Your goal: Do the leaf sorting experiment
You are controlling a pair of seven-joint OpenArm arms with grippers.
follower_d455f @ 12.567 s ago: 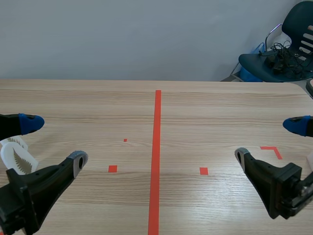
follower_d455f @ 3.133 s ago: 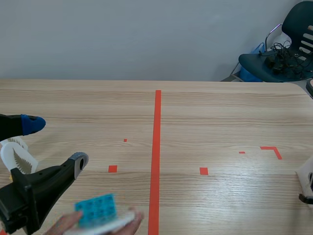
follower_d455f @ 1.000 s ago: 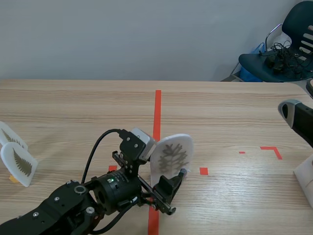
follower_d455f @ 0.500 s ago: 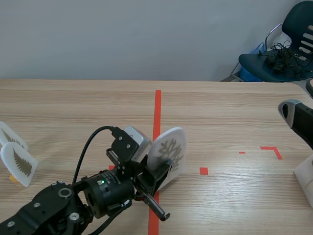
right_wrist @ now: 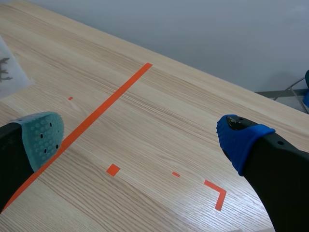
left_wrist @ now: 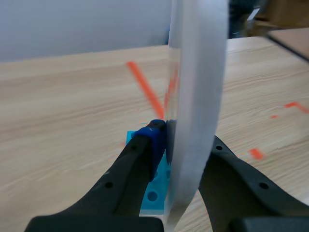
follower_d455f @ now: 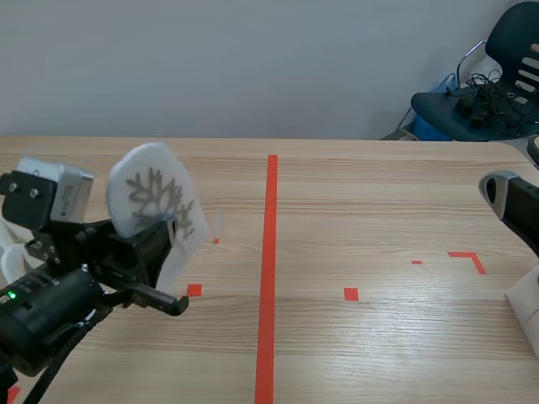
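Observation:
A white leaf-shaped card printed with a grey branching leaf stands upright in my left gripper, raised above the table's left half. In the left wrist view the card shows edge-on between the fingers, with its blue dotted base just below the blue pad. My left gripper is shut on the card. My right gripper hangs open over the right half with nothing between its fingers. One of its fingers shows at the scene's right edge.
The red tape line runs down the table's middle, with small red marks either side. Part of another white card shows behind my left arm at the far left. A white object sits at the near right edge.
My left gripper has shut on the card by the red line, lifted it and carried it to the left. The right gripper has moved up a little.

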